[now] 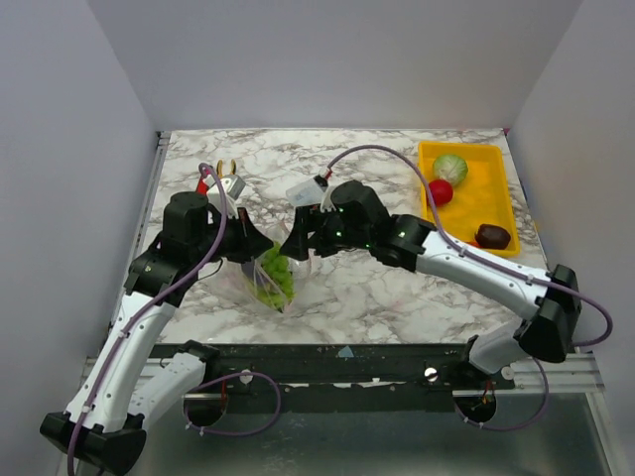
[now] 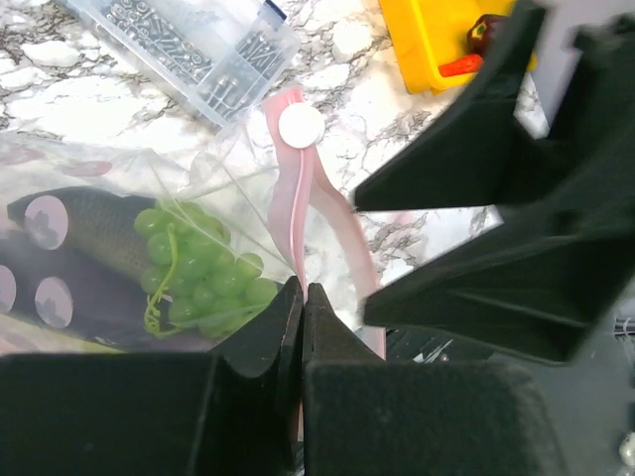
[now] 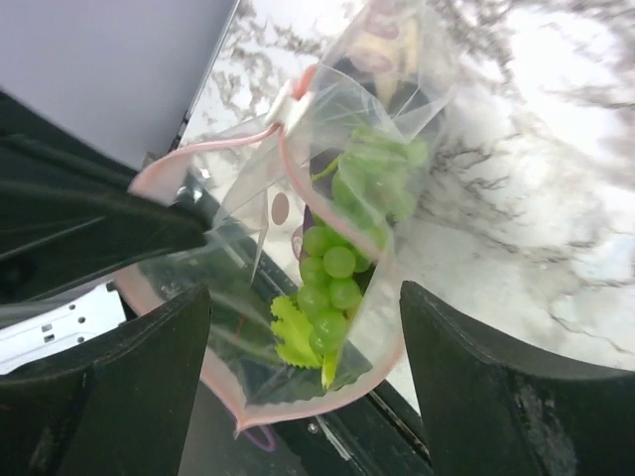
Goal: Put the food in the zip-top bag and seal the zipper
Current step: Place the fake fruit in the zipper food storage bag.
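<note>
The clear zip-top bag [image 1: 266,283] hangs between my two grippers, mouth open. It holds the green grape bunch [image 3: 335,266] and a long dark grey object [image 2: 89,230]. My left gripper [image 2: 303,290] is shut on the pink zipper [image 2: 290,188] at the bag's edge; in the top view it [image 1: 258,245] is just left of the bag's top. My right gripper [image 3: 308,382] is open, its fingers on either side of the bag's open mouth, nothing pinched; in the top view it [image 1: 296,246] faces the left one. The cabbage [image 1: 450,169], red fruit [image 1: 441,191] and maroon piece [image 1: 493,236] lie in the yellow tray [image 1: 481,203].
A rigid clear plastic box [image 1: 303,190] lies behind the grippers; it also shows in the left wrist view [image 2: 189,40]. Red- and yellow-handled pliers [image 1: 213,178] lie at the back left. The bag hangs over the table top, behind the black rail [image 1: 337,362].
</note>
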